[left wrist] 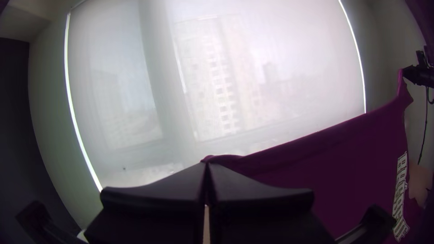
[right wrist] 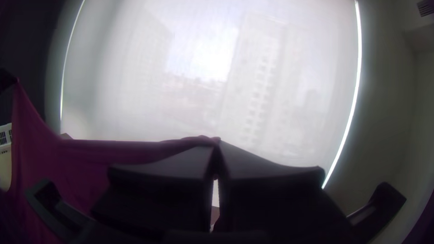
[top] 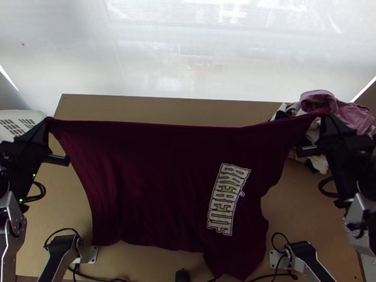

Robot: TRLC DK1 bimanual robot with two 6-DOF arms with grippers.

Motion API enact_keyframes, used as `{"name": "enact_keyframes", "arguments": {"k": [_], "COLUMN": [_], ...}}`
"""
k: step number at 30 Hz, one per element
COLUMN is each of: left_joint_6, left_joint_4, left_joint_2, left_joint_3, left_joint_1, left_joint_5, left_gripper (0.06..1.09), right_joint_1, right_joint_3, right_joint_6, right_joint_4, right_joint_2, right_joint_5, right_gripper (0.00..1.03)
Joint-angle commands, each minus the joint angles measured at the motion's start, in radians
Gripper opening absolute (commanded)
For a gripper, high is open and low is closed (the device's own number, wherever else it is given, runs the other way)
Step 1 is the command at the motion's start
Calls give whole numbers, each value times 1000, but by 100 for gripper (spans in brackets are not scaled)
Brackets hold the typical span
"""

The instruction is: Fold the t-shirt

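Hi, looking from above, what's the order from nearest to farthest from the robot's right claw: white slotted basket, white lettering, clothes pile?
1. Clothes pile: right beside the right gripper, at the table's far right corner.
2. White lettering: on the t-shirt, right of its middle.
3. White slotted basket: at the left edge.

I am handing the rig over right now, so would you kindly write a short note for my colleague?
Left gripper: shut on one corner of the maroon t-shirt.
Right gripper: shut on another corner, near the clothes pile.
Shirt: stretched wide between them, far edge taut, white lettering facing up.
Done: both corners gripped.
Left: probably lay it flat, then fold; no finished folded bundle yet.
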State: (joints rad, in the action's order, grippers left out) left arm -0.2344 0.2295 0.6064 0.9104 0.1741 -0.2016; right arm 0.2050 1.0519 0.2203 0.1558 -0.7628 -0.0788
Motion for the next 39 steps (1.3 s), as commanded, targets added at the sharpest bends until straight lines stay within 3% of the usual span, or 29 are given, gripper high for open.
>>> {"name": "enact_keyframes", "arguments": {"k": [1,17,39], "left_joint_6": [24,99,118], "left_joint_4": [-205,-498,-547], "left_joint_2": [233,785,1313], "left_joint_3": [-50,24,367], "left_joint_1": [-78,-119,-99], "left_joint_5": [65,120,139], "left_gripper": [9,9,9], "right_joint_1": [30,42,7], "right_joint_3": [-67,71,465], "right_joint_6": [-12,-12,-18], "right_joint_4": [-167,-383,-435], "right_joint_2": [-204,-721,-1273], "right_joint_5": [-1,-1,-19], "right_gripper": [3,3,3]}}
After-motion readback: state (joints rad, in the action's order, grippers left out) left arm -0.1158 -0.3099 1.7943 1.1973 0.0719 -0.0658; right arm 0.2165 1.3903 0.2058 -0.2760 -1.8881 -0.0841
